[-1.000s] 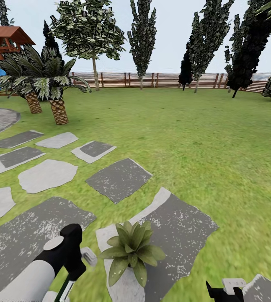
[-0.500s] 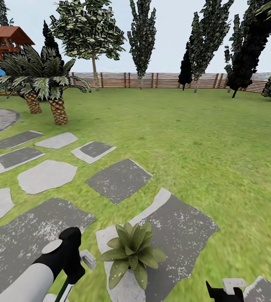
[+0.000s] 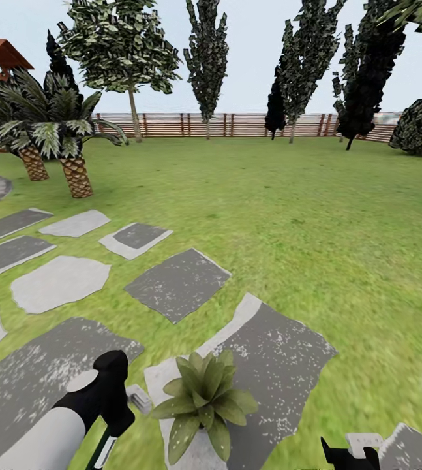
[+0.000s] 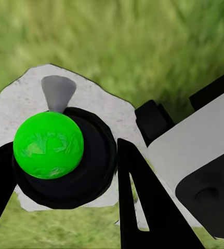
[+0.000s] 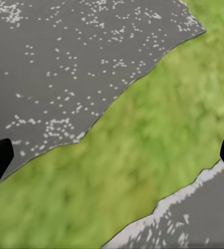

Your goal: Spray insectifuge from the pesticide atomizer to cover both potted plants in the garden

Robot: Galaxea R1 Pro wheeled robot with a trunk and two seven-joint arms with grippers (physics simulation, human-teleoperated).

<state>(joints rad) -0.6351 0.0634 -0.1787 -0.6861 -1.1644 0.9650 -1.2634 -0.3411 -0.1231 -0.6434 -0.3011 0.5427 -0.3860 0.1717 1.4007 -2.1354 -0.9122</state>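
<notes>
At the far left of the head view, two short palm trees with patterned brown trunks (image 3: 54, 153) stand on the lawn, with a slatted wooden fence (image 3: 237, 124) running across the back of the garden. Flat grey and white stepping stones (image 3: 178, 281) lie scattered over the green grass toward the robot.

Low on the left, the robot's left arm, a white sleeve ending in a black wrist (image 3: 100, 398), reaches forward. In the left wrist view, the left gripper (image 4: 65, 171) has its black fingers on either side of a black round-bodied atomizer with a bright green ball top (image 4: 49, 144) and a small grey nozzle cone; the jaws appear clamped on it, over a pale stone.

Just right of that arm, a small potted plant, a rosette of pointed green leaves (image 3: 204, 398), sits on the pale edge of a large grey speckled stone (image 3: 276, 365). Its pot is hidden under the leaves. A few whitish specks can be made out on the leaves.

At the lower right, the right gripper (image 5: 112, 155) shows black fingertips at opposite edges of its wrist view, jaws wide apart, holding nothing, above grass and stone.

The atomizer seems already picked up, so spraying this plant is likely the step in hand. The next move calls for aiming the nozzle at the leaves from close by.
</notes>
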